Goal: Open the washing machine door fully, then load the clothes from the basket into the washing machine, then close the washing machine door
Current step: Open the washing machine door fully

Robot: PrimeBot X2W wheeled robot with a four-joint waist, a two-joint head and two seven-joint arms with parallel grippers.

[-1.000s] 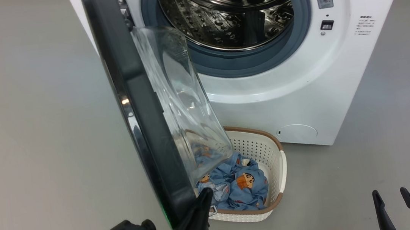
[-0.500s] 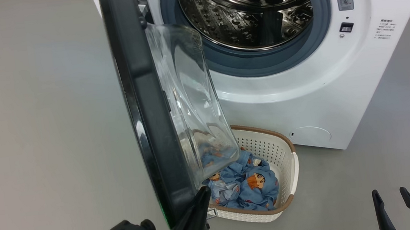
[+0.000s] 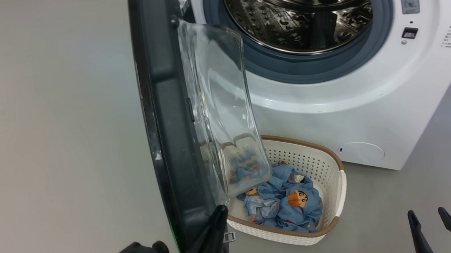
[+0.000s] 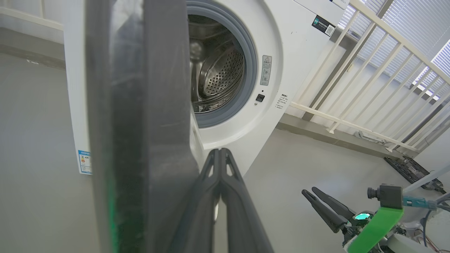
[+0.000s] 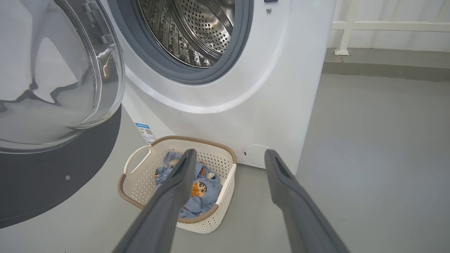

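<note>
Standing wide open on its left hinge, washing machine door [image 3: 171, 128] juts out from the washing machine [image 3: 332, 107], steel drum [image 3: 302, 18] exposed. Left gripper [image 3: 220, 211] jaws clenched on nothing, tips at the door's near lower rim; contact hard to tell. Basket [image 3: 332, 161] on floor under the door's glass bowl, near the washer front, clothes [image 3: 288, 205] heaped inside. Right gripper [image 3: 425, 216] low at right, jaws released, empty.

Left end effector [image 3: 220, 211] fingers pressed together, pointing forward, right end effector [image 3: 425, 212] fingers spread apart
</note>
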